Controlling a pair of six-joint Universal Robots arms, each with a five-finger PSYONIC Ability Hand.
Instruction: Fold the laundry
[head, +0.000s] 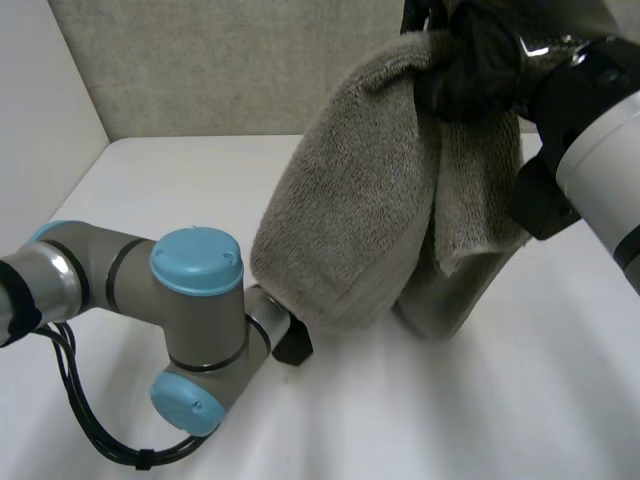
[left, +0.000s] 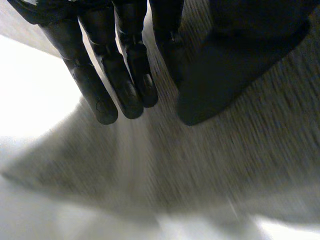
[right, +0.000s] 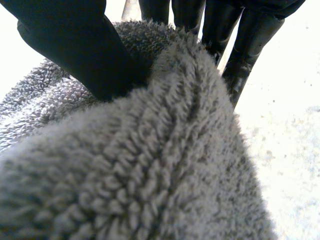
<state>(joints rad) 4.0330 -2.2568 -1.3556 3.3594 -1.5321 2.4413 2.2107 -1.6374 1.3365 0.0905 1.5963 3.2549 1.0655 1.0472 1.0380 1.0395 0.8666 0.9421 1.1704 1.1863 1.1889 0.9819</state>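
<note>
I hold right hand high, thumb and fingers clamped on towel at its bunched top, so towel hangs toward worktop. Left hand at towel's lower edge, fingers straight, gripping nothing; probably placed to catch that edge.

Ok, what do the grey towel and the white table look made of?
Fluffy grey towel: looks like cotton terry, soft and matte; the right wrist view shows its pile of tiny loops. The fibre itself is a guess. Flat white table: smooth, hard, matte top, perhaps laminate or painted board; no grain shows.
</note>
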